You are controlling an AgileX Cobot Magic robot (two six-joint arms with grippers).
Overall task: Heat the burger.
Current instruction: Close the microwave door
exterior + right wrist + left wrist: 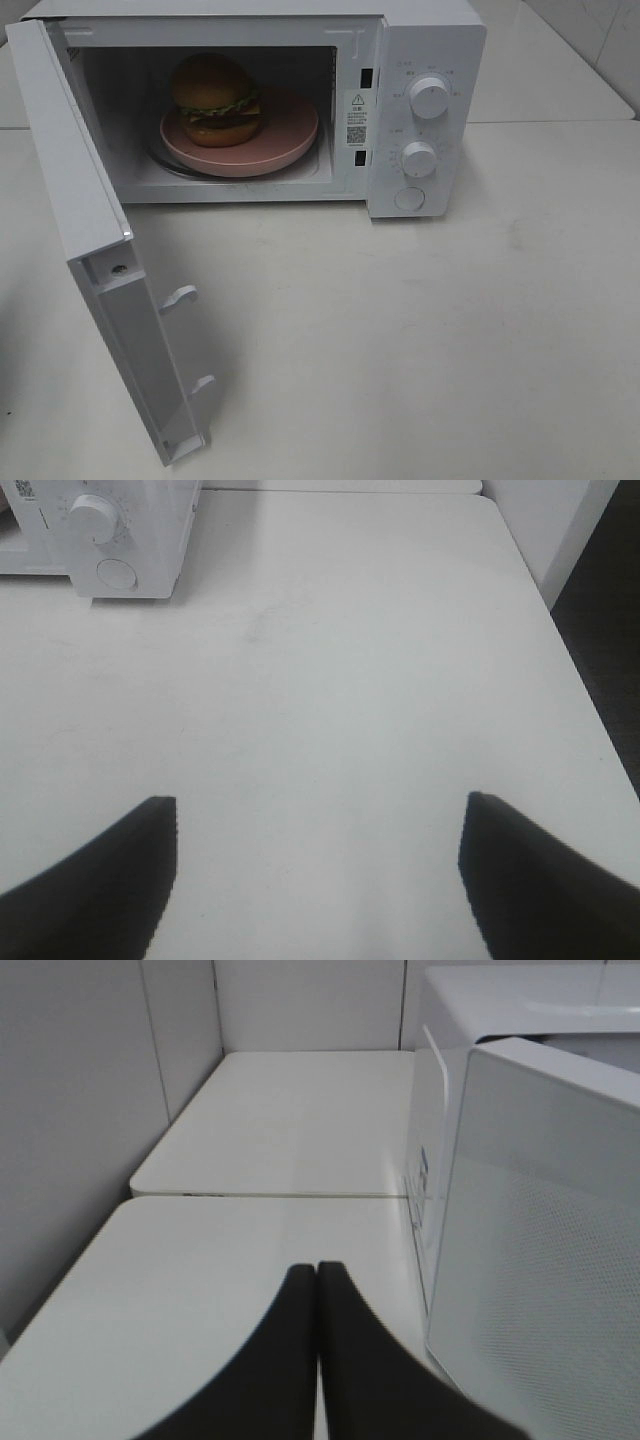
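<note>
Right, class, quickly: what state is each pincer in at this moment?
Left pincer: closed, holding nothing.
Right pincer: open, holding nothing.

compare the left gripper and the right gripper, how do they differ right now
The left gripper is shut, jaws pressed together; the right gripper is open wide. The left gripper sits beside the microwave door; the right gripper faces bare tabletop. Both are empty, over the white table.

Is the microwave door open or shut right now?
Open. The door stands wide, leaving the burger on its plate exposed inside the microwave.
</note>
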